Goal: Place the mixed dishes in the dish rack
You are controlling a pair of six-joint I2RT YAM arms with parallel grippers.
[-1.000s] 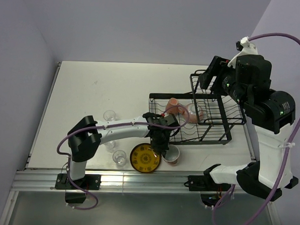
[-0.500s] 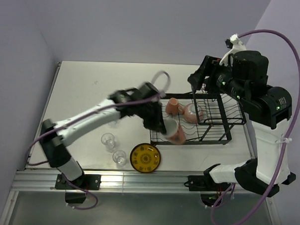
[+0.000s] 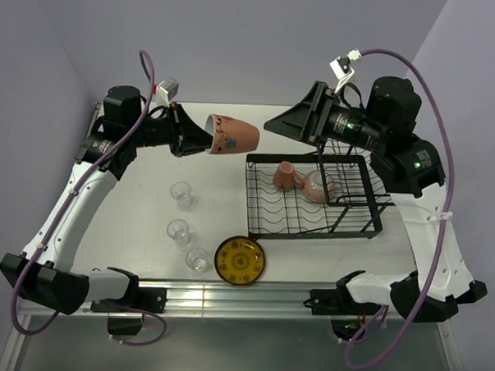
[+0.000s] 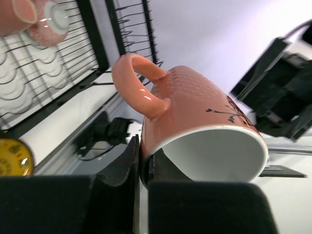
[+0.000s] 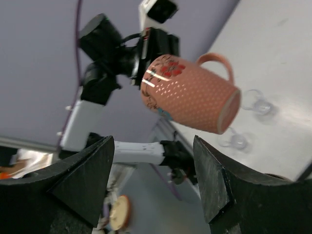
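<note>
Pinching the rim, the left claw (image 4: 144, 157) holds a patterned pink mug (image 4: 195, 105).

Soft, even light from above leaves the white table (image 3: 142, 148) bright, with only faint shadows. Glare streaks its near rail (image 3: 251, 294) and the mug (image 4: 195, 107). The close wrist-view fingers (image 5: 83, 180) look blurred.

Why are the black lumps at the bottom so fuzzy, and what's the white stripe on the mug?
Left wrist view: those lumps are the left fingers, too near the lens to be sharp; the mug they pinch is crisp, its handle glinting. Right wrist view: the right fingers blur likewise, and the white stripe is glare on the mug's side.
</note>
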